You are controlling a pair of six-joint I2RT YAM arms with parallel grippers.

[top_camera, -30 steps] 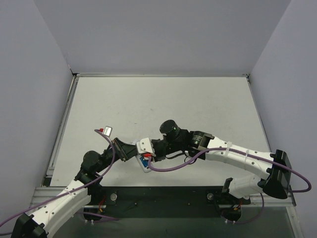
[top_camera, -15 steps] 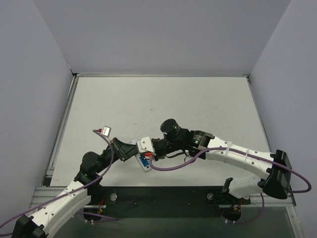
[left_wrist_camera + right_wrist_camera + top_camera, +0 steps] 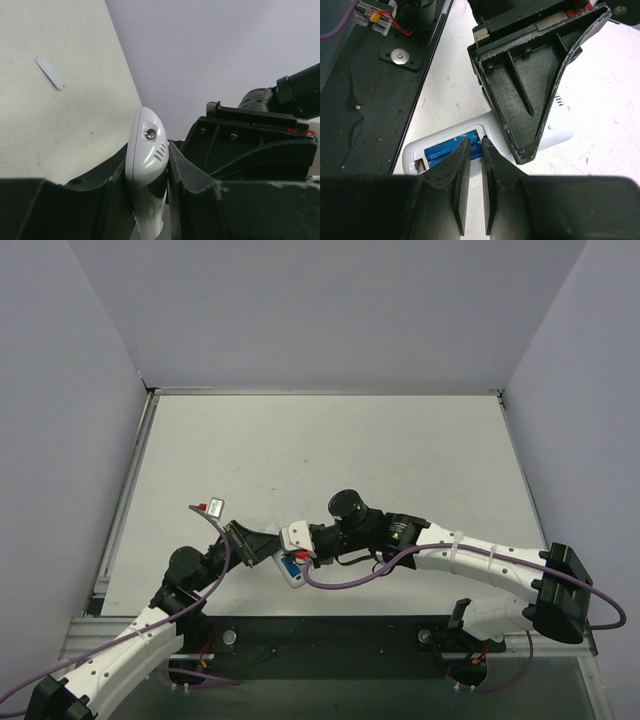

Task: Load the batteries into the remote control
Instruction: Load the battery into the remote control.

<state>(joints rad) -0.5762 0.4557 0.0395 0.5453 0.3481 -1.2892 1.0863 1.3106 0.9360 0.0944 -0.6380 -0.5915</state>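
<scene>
Clamping remote control [image 3: 146, 150], batteries [image 3: 444, 149] inside (right wrist)

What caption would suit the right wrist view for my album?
Right gripper tips poised at a blue battery in the remote control, clamped by the left gripper.

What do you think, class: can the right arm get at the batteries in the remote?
Probably yes. The remote's bay faces up uncovered, the right pincer is right above the blue batteries, and the left pincer grips only the remote's sides.

Battery [image 3: 445, 149] inside the remote control [image 3: 555, 131]
</scene>
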